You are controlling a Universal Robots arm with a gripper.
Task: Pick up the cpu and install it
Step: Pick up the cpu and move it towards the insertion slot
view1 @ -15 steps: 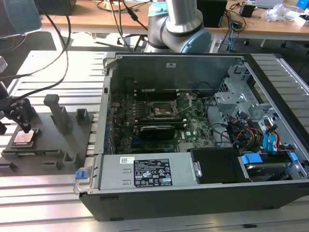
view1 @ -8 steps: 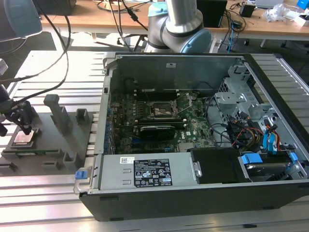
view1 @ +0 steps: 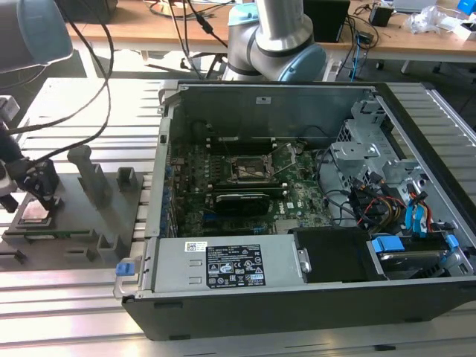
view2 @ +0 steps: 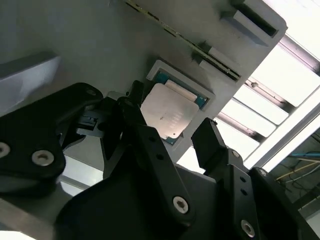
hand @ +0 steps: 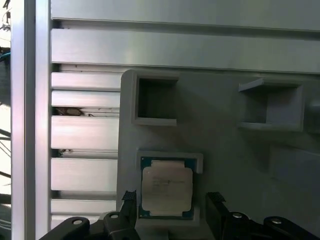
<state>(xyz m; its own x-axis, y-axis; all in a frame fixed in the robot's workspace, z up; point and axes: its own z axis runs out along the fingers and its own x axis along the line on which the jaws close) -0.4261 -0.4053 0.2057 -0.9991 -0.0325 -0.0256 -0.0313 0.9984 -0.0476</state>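
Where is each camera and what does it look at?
Exterior view: off the arm, looking down on the open computer and tray; shows arm and end effector.
First wrist view: on the arm, facing the cpu in the tray; fingertips show.
Second wrist view: on the arm, facing the cpu slantwise; fingers show.
Shared: both wrist views see the cpu between open fingers.

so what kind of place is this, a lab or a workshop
Most likely a robotics lab bench for PC assembly: an open computer case with its motherboard bare, a grey fixture holding the cpu, and cable-strewn wooden desks behind.
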